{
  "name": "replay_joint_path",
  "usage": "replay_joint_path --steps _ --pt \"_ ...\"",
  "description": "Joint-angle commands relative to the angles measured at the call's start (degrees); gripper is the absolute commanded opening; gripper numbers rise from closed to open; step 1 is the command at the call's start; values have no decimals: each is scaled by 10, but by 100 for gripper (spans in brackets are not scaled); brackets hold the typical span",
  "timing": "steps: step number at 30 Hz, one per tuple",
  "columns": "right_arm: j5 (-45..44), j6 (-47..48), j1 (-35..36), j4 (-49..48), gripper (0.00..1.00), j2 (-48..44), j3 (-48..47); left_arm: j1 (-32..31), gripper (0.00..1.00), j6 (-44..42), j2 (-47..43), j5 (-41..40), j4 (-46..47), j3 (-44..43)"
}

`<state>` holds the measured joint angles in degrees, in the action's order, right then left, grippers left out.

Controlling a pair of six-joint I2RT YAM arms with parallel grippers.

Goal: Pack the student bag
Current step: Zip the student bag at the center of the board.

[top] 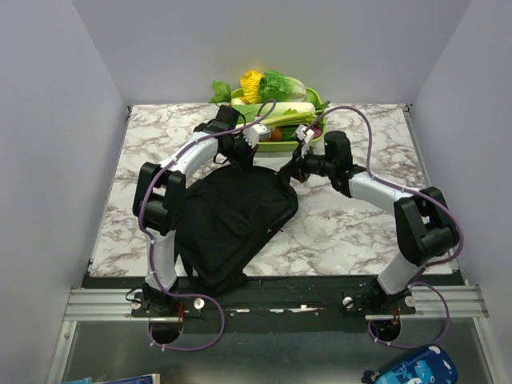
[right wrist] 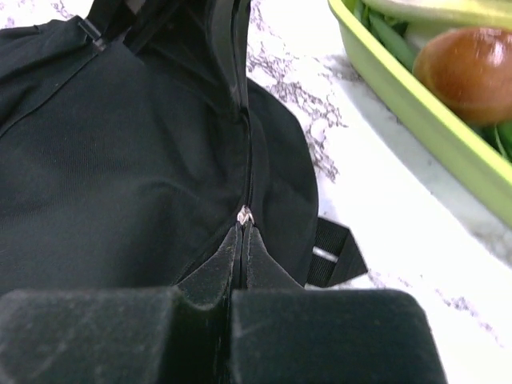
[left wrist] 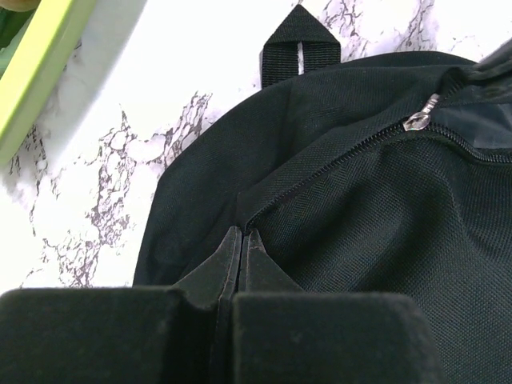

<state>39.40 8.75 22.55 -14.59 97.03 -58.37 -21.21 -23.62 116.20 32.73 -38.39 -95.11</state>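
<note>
Right, on the left of the top view my left arm is arching up from the near rail and bending in over the student bag (top: pixel 236 216). The bag is lying flat on the marble table (top: pixel 144 160), filling the middle of the frame, its lower corner reaching the table's near edge. My left gripper (top: pixel 244 158) is sitting at the bag's far edge.

In the left wrist view the green tray (left wrist: pixel 40 68) is slicing across the upper left corner. The bag's webbing loop (left wrist: pixel 300 48) is poking onto the marble at top centre. My fingers (left wrist: pixel 212 272) are pressing together with only a hairline between them, nipping the black fabric where the zip line is ending.

Further right in the top view, my right gripper (top: pixel 292 170) is meeting the bag's far right corner, near the left one, with the tray of vegetables just beyond both. In the right wrist view the bag is covering the left half of the frame, and that gripper's fingers (right wrist: pixel 268 276) are clamping shut on the little metal zip pull (right wrist: pixel 246 214) at centre. Off to the upper right, a round red-brown vegetable (right wrist: pixel 472 72) is resting inside the tray.
</note>
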Motion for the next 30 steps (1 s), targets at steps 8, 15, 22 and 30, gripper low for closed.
replay_joint_path --steps 8,15,22,30 --pt "-155 -86 6 -38 1 -143 122 -5 0 31 -6 -67 17 -2" --pt "-203 -127 11 2 1 -206 158 -2 0 37 -7 -83 21 -8" --pt "-223 -150 27 40 1 -261 198 5 0 47 -3 -137 36 -13" --pt "-227 -171 30 18 1 -287 228 7 0 56 -10 -108 11 -36"
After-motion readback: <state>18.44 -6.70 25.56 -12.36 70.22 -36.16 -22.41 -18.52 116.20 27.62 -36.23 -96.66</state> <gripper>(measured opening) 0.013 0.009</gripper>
